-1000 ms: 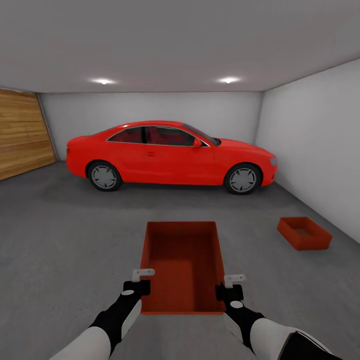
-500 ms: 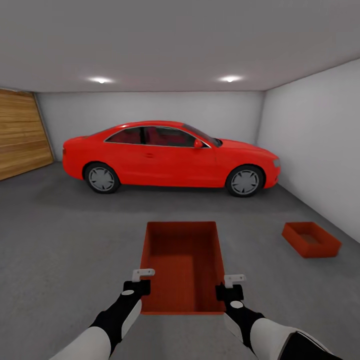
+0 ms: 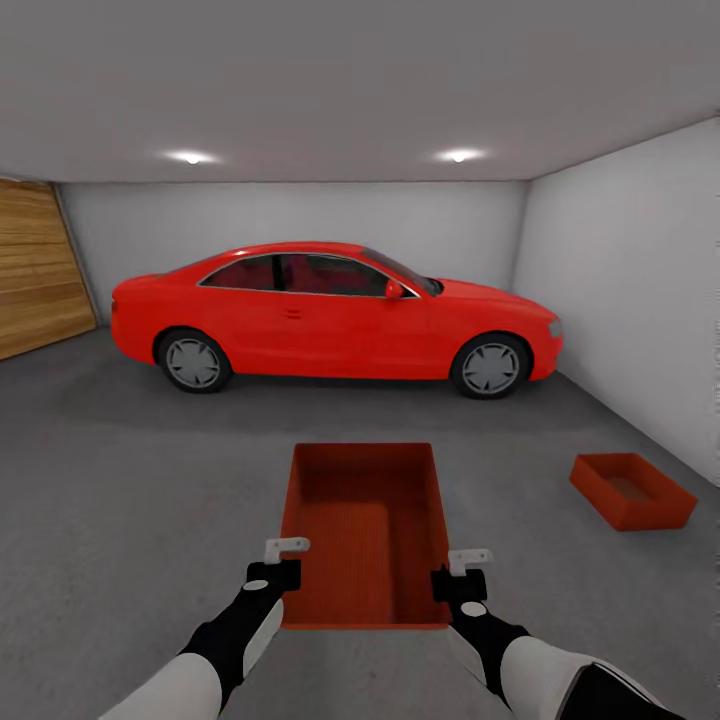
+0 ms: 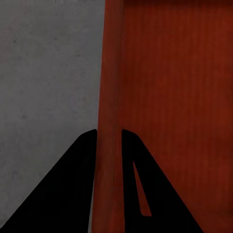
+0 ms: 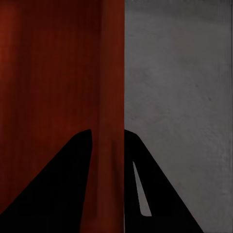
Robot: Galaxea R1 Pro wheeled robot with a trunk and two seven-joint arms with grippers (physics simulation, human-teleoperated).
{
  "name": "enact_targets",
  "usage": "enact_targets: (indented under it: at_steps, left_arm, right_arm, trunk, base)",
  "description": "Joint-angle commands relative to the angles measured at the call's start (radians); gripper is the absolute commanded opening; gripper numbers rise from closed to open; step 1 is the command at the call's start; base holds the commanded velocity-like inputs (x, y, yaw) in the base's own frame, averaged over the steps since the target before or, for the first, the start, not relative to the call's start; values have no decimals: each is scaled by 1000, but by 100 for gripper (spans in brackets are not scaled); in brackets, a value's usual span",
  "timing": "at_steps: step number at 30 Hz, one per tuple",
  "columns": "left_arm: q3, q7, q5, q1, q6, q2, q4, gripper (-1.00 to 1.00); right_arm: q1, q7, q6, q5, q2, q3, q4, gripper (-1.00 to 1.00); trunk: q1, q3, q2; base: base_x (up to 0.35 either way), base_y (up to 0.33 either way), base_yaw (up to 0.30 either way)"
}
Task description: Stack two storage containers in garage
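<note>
Big shiny red car [image 3: 335,315] parked sideways across the back, nose pointing toward the right-hand wall [image 3: 630,290], which is plain pale grey like the back wall [image 3: 300,215] behind it. Dark windows, silver wheels [image 3: 490,367]. Over on the left there's a wood-plank panel [image 3: 40,265] with horizontal boards. Flat grey ceiling [image 3: 340,80] with two small round lights [image 3: 458,156] glowing near the far end.

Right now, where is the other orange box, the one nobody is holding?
In the head view, the second container sits on the grey floor at right, near the white wall.
</note>
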Motion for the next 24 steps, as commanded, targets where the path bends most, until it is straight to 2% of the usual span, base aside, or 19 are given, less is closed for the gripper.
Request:
enact_targets:
  at_steps: [1, 6, 24]
  left_arm:
    - [20, 16, -8, -1, 7, 2, -4, -100]
    - [20, 16, -7, -1, 7, 2, -4, -100]
    - [22, 16, -5, -1, 8, 2, -4, -100]
  right_arm:
    - [-1, -3, -10, -21, -2, -53, 2, -100]
    - [-1, 1, -10, -22, -3, -53, 2, -100]
    - [-1, 4, -10, -22, -3, -53, 2, -100]
  trunk:
    - [1, -2, -2]
    - [1, -2, -2]
    - [1, -2, -2]
  base:
    - [321, 0, -249]
    - [321, 19, -269]
    - [312, 185, -282]
